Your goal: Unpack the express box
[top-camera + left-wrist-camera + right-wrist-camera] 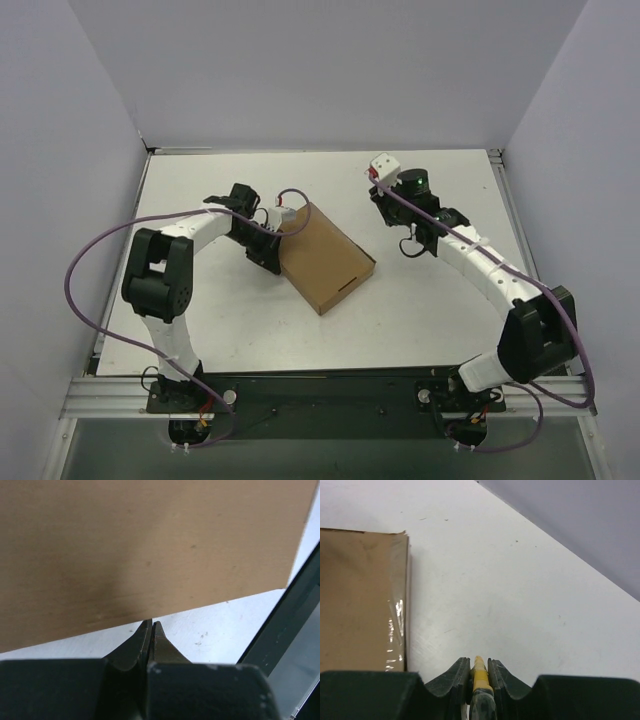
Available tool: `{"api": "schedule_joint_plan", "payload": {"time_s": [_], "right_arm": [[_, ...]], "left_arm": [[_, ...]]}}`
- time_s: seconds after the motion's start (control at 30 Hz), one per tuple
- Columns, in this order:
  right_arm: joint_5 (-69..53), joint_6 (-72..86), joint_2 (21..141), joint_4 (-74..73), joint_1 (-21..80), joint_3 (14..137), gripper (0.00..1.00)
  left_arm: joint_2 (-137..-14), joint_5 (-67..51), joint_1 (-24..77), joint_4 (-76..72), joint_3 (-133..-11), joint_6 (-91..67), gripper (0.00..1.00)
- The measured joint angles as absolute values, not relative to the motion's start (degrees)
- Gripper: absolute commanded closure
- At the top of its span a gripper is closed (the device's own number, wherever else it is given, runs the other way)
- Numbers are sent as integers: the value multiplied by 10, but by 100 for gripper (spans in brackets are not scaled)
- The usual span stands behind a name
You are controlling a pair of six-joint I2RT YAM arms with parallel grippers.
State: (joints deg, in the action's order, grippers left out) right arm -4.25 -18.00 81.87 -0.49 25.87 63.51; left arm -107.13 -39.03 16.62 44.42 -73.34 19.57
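The box [325, 258] lies lid-down and askew at mid-table [430, 320]. The left gripper [151, 624] is pinched shut on nothing with its tips at the box's edge, while the right gripper [479, 662] clamps a yellow knife [480, 672] just off the taped side. To slit the tape [397, 625] cleanly, the blade should probably run shallow along the seam, with the left arm bracing the box against sliding.
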Motion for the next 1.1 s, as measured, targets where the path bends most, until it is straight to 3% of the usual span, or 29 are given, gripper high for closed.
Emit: {"api": "schedule_joint_plan", "payload": {"time_s": [0.23, 0.4, 0.77, 0.87, 0.97, 1.1], "right_arm": [[-73, -187, 919, 6, 241, 636, 100], [-104, -184, 900, -28, 263, 596, 100], [-165, -148, 721, -167, 338, 529, 100], [-166, -144, 720, -206, 317, 549, 100], [-160, -144, 746, -226, 270, 609, 100], [-148, -146, 830, -213, 197, 730, 100]], "left_arm": [[-1126, -329, 164, 446, -804, 185, 100], [-1206, -299, 166, 437, -925, 186, 100], [-1513, -356, 240, 405, -1418, 159, 100], [-1497, -370, 260, 394, -1400, 144, 100], [-1380, -383, 253, 366, -1236, 134, 100], [-1132, -428, 183, 341, -959, 129, 100]]}}
